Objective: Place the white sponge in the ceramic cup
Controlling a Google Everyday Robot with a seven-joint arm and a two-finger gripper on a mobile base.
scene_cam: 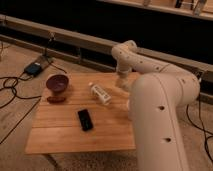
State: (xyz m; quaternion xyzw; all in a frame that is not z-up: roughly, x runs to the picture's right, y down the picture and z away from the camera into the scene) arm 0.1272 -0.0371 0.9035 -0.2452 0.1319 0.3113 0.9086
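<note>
My gripper hangs at the end of the white arm, low over the far right part of the wooden table. It is to the right of a clear bottle with a white label and mostly in view beside the arm's own links. The white sponge and the ceramic cup are not in view; the arm's bulk covers the table's right side.
A dark maroon bowl stands at the table's far left with a small reddish-brown object in front of it. A black flat device lies mid-table. Cables and a box lie on the floor at left. A dark rail runs behind.
</note>
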